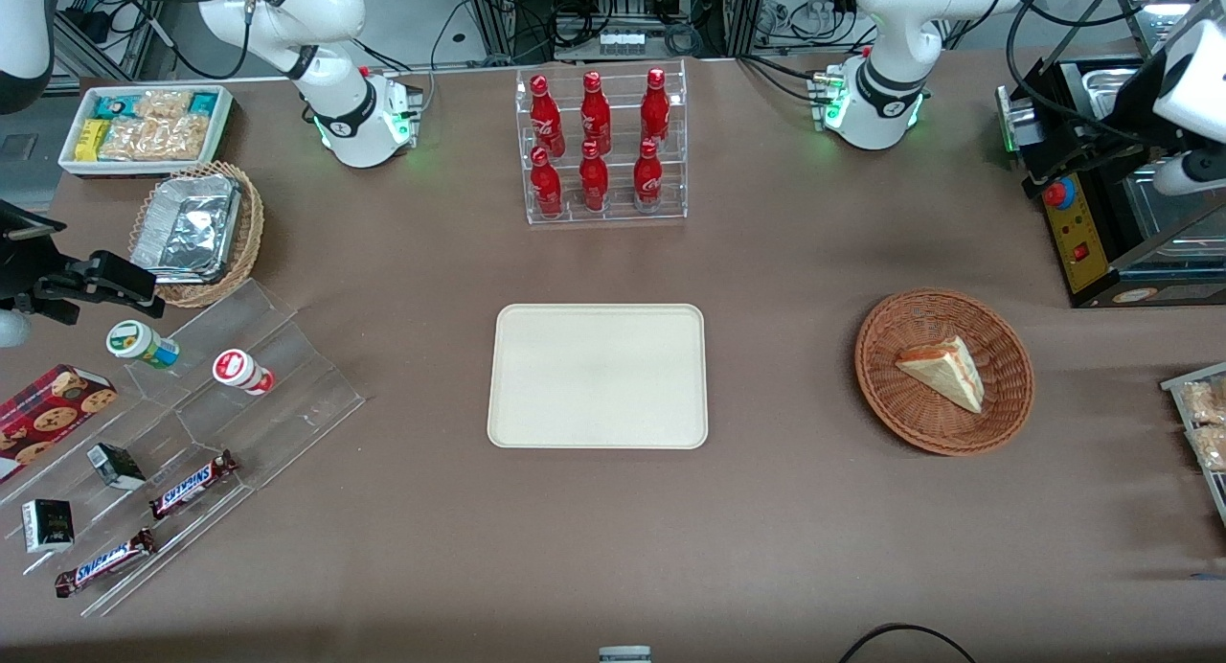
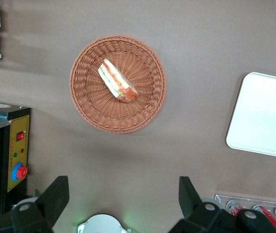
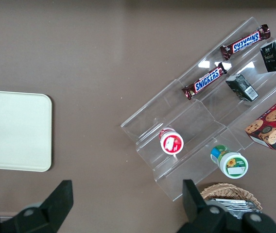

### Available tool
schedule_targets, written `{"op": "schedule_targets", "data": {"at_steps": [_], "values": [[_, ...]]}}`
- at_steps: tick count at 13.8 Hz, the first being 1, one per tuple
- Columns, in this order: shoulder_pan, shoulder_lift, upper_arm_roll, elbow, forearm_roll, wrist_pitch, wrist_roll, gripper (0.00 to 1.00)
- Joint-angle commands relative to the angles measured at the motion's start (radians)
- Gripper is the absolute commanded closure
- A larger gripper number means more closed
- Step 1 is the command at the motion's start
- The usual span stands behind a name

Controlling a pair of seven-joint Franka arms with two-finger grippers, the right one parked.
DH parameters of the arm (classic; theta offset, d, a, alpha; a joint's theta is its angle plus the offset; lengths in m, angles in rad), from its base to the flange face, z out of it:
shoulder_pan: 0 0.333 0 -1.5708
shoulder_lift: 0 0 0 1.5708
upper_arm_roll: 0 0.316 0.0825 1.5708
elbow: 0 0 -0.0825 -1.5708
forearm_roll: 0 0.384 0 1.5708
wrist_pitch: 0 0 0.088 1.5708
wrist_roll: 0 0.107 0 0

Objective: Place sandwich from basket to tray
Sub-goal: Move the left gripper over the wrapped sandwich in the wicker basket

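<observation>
Gripper (image 2: 121, 196) agape above wicker basket (image 2: 87, 109) — wedge sandwich (image 2: 117, 80)

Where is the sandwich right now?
The sandwich lies in the round brown basket, toward the working arm's end of the table, beside the cream tray. The open gripper hangs above, holding nothing.

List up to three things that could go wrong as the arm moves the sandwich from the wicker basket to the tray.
1. The sandwich is a tilted wedge, so the open gripper, high above the table, could pinch a corner and drop it.
2. It looks soft; closing hard may squash the filling out.
3. The basket has a raised rim, so a low sideways carry toward the tray might snag it.
</observation>
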Motion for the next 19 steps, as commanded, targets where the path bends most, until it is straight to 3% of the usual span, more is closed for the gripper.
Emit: {"op": "schedule_targets", "data": {"at_steps": [1,5,8,15,19], "values": [[0.026,0.011,-0.033,0.025,-0.011,-0.037,0.016,0.00],[0.029,0.073,-0.024,0.015,0.004,-0.036,0.005,0.00],[0.049,0.157,-0.024,0.002,0.039,0.012,-0.109,0.00],[0.112,0.254,-0.024,-0.180,0.022,0.321,-0.528,0.00],[0.106,0.352,-0.024,-0.206,0.027,0.466,-0.817,0.00]]}}
